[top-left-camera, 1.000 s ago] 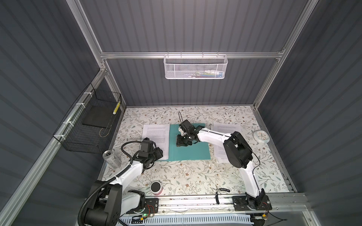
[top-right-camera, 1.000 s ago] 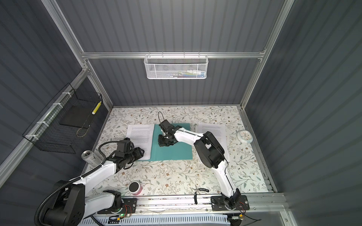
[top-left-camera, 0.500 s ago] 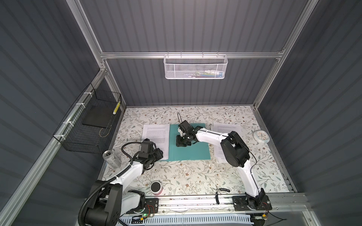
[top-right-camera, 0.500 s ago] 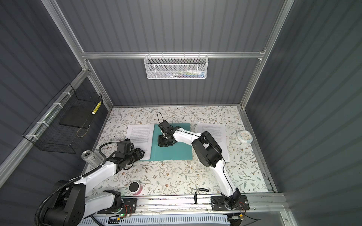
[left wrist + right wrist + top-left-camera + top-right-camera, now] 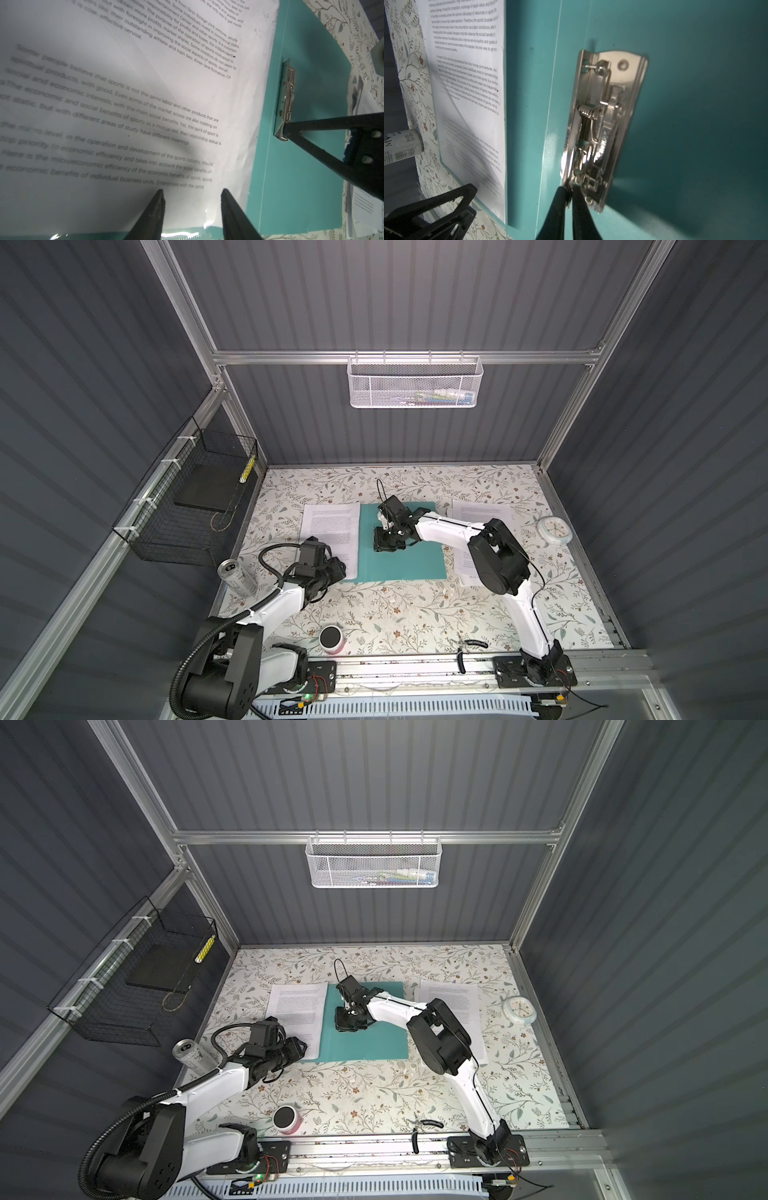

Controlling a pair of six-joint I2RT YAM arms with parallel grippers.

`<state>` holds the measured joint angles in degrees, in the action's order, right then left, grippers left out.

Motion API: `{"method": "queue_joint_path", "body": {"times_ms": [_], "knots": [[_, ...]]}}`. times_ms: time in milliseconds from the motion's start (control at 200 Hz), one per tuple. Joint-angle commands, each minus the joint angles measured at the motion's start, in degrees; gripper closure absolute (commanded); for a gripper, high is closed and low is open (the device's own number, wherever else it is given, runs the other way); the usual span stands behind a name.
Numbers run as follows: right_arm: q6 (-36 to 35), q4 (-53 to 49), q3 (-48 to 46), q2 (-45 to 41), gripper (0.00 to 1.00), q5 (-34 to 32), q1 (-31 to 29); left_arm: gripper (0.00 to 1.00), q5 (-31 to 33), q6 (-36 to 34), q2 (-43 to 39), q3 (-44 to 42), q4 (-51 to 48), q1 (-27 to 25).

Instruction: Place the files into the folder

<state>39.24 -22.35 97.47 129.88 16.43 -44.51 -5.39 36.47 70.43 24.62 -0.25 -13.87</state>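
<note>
The right gripper (image 5: 569, 191) pinches the metal clip (image 5: 608, 93) on the teal folder (image 5: 403, 564) mid-picture and should lift it slowly, so the spread-open left gripper (image 5: 192, 195) can slide the paper sheet (image 5: 330, 526), just left of it, underneath.

The floral table (image 5: 395, 614) bears the open folder (image 5: 407, 564), loose files (image 5: 482, 512), a can (image 5: 237, 576), a clock (image 5: 553, 529) and a pink-sided cylinder (image 5: 331, 638).

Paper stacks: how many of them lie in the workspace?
2 paper stacks. One lies on the left half of the open folder; the other lies on the table, right of the folder, partly hidden by the right arm. More sheets may be hidden underneath.
</note>
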Motion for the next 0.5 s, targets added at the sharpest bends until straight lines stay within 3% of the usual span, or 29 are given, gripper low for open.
{"method": "queue_joint_path", "body": {"times_ms": [0, 345, 495], "knots": [[0.79, -0.21, -0.82, 2.22, 0.88, 0.71, 0.04, 0.54, -0.85, -0.01, 0.74, -0.8, 0.08, 0.33], [1.45, -0.35, -2.58, 2.78, 0.86, 0.71, 0.04, 0.54, -0.94, -0.25, 0.94, -0.89, 0.25, 0.33], [1.67, -0.39, -3.11, 2.84, 0.91, 0.42, 0.04, 0.54, -0.85, -0.21, 0.94, -0.89, 0.17, 0.33]]}}
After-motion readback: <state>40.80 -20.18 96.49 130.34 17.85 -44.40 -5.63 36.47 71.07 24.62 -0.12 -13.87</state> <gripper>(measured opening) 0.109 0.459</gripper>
